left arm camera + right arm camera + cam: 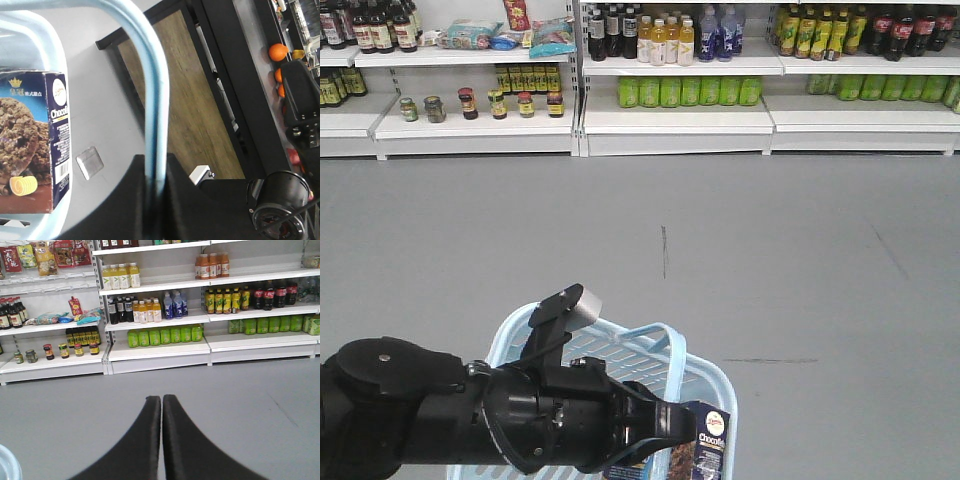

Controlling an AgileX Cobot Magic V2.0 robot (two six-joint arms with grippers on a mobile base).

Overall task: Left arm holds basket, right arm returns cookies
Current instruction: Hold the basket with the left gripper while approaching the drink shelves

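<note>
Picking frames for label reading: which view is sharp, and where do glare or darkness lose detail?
Left wrist view: cookie box lettering is sharp; the left gripper on the basket handle lacks detail. Right wrist view: the shut right gripper is a plain black shape, shelf bottles soft. Front view: white shelves wash out.

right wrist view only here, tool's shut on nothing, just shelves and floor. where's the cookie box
observer: In the front view the cookie box sits in the light blue basket, against its right rim.
operator: is anything holding the basket
observer: Yes. The left wrist view shows the left tool shut on the basket handle.
operator: box upright or tipped
observer: Upright. Its lettering reads level in the front view.
</note>
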